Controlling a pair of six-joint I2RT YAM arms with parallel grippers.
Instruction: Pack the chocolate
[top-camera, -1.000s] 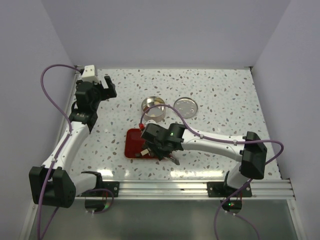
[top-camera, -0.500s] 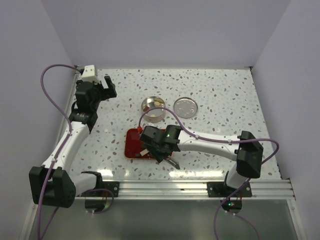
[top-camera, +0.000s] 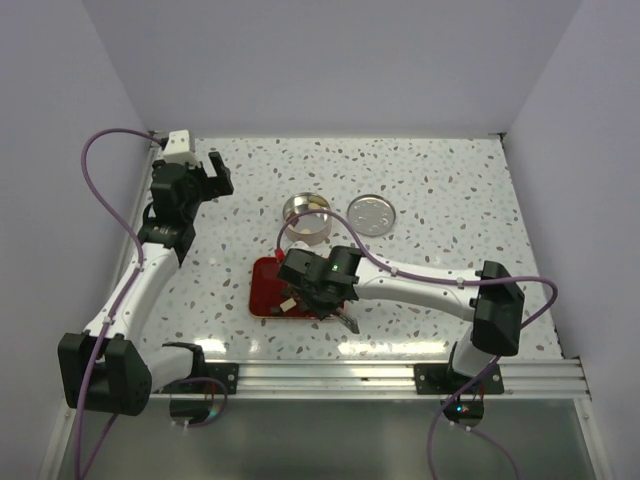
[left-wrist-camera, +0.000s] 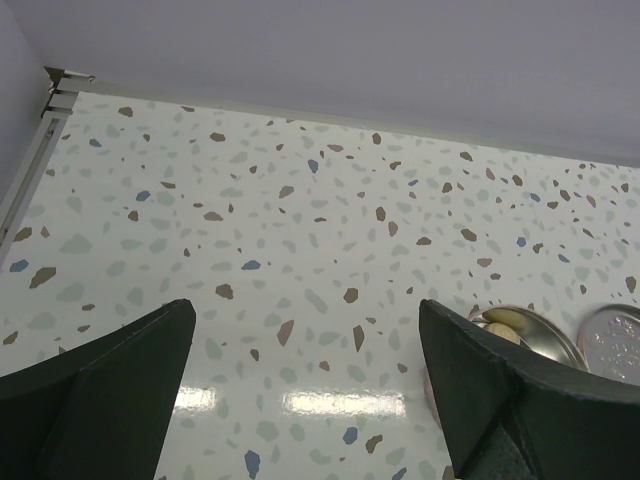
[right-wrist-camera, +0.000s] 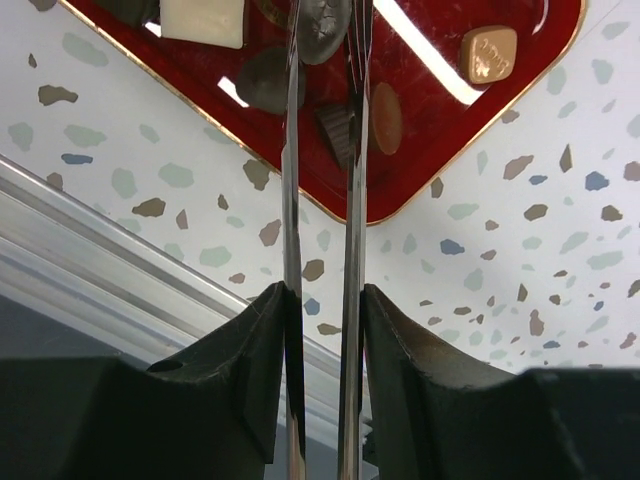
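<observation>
Several chocolate pieces (right-wrist-camera: 488, 53) lie beyond right hand (right-wrist-camera: 322, 330), around tweezers (right-wrist-camera: 292, 200).

top camera overhead, far; right wrist close; both see tray (top-camera: 262, 287)

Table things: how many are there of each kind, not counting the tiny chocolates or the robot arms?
Round tin: 1
Round lid: 1
Red tray: 1
Metal tweezers: 1
Total: 4
</observation>
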